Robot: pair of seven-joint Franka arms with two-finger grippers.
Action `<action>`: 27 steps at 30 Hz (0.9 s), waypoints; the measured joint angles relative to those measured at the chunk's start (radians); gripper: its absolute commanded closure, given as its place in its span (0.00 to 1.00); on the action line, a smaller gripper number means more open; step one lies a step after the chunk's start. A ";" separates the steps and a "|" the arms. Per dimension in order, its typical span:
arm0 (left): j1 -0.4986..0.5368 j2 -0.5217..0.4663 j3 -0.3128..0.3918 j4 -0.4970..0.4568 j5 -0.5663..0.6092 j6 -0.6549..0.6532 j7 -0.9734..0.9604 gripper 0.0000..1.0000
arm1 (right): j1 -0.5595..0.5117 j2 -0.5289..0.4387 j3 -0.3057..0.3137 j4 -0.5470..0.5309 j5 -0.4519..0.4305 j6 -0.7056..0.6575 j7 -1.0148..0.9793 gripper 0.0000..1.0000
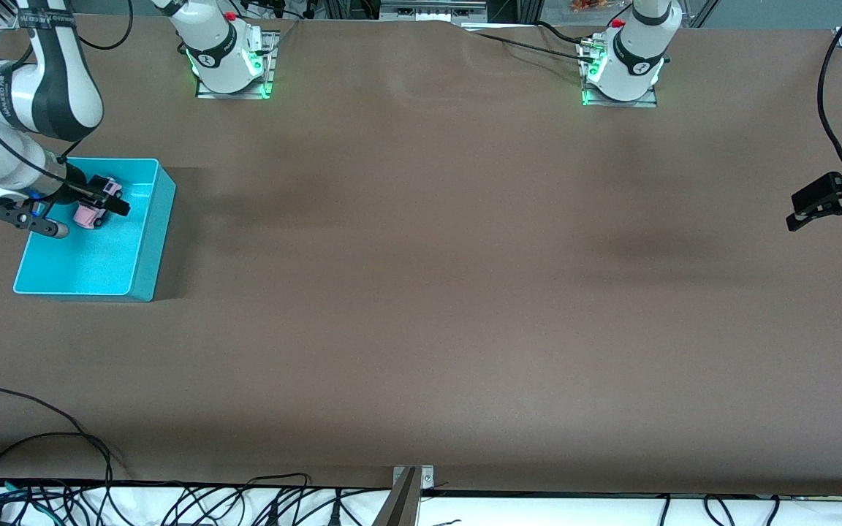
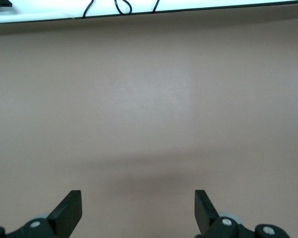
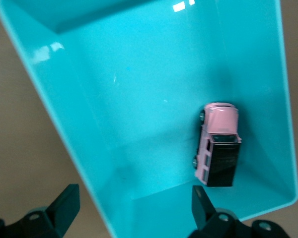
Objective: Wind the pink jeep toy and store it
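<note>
The pink jeep toy (image 1: 89,217) (image 3: 218,144), with a light pink body and a black roof, rests on the floor of the turquoise bin (image 1: 152,241) (image 3: 64,99), close to one wall. It is free of any grip. My right gripper (image 1: 90,219) (image 3: 135,203) hangs open just above the bin and the jeep. Its fingers straddle a bin wall and nothing is between them. My left gripper (image 1: 834,223) (image 2: 138,206) waits open over bare table at the left arm's end, holding nothing.
The bin stands at the right arm's end of the brown table (image 1: 421,277). Both arm bases (image 1: 229,55) (image 1: 626,66) stand along the table edge farthest from the front camera. Loose cables (image 1: 172,504) lie along the nearest edge.
</note>
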 measured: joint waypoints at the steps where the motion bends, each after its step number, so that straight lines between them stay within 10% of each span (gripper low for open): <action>1: 0.000 0.000 0.000 0.000 0.000 0.000 0.000 0.00 | 0.004 -0.003 0.006 0.007 0.000 -0.011 0.000 0.00; 27: -0.001 0.002 0.000 0.000 0.000 0.000 0.000 0.00 | 0.079 -0.029 0.013 0.526 0.164 -0.620 -0.142 0.00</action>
